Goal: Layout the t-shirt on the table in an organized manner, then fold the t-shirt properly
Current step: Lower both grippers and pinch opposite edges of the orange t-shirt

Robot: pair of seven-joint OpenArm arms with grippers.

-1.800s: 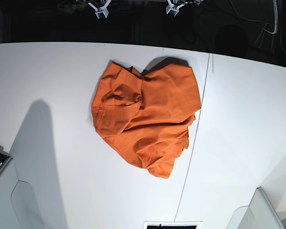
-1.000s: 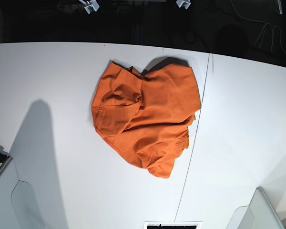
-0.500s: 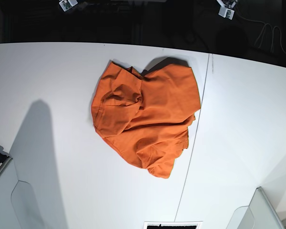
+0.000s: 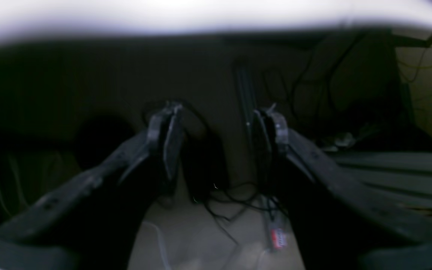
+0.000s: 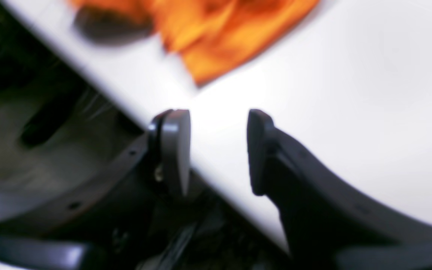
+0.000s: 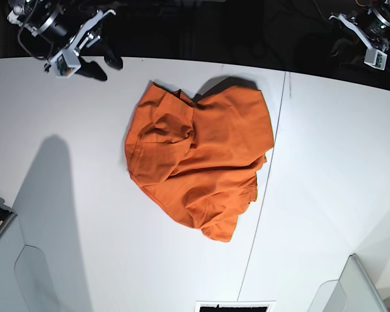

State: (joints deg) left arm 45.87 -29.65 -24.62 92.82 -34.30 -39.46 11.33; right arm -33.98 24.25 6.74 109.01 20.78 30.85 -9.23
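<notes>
The orange t-shirt (image 6: 198,162) lies crumpled in a heap at the middle of the white table (image 6: 65,195); it is a blurred orange patch (image 5: 216,30) at the top of the right wrist view. My right gripper (image 6: 103,67) hovers over the table's far left edge, well clear of the shirt. Its jaws stand open and empty (image 5: 218,150). My left arm (image 6: 370,32) hangs beyond the far right edge. The left gripper (image 4: 218,138) is open with nothing between its fingers, facing the dark space past the table.
A thin dark seam (image 6: 266,175) runs across the table just right of the shirt. Pale panels stand at the near left (image 6: 13,266) and near right (image 6: 351,286) corners. Cables lie on the floor (image 4: 231,210) beyond the table.
Both arms have come down into the base view from its top edge and spread apart, the right one toward the far left, the left one toward the far right. The t-shirt has not moved.
</notes>
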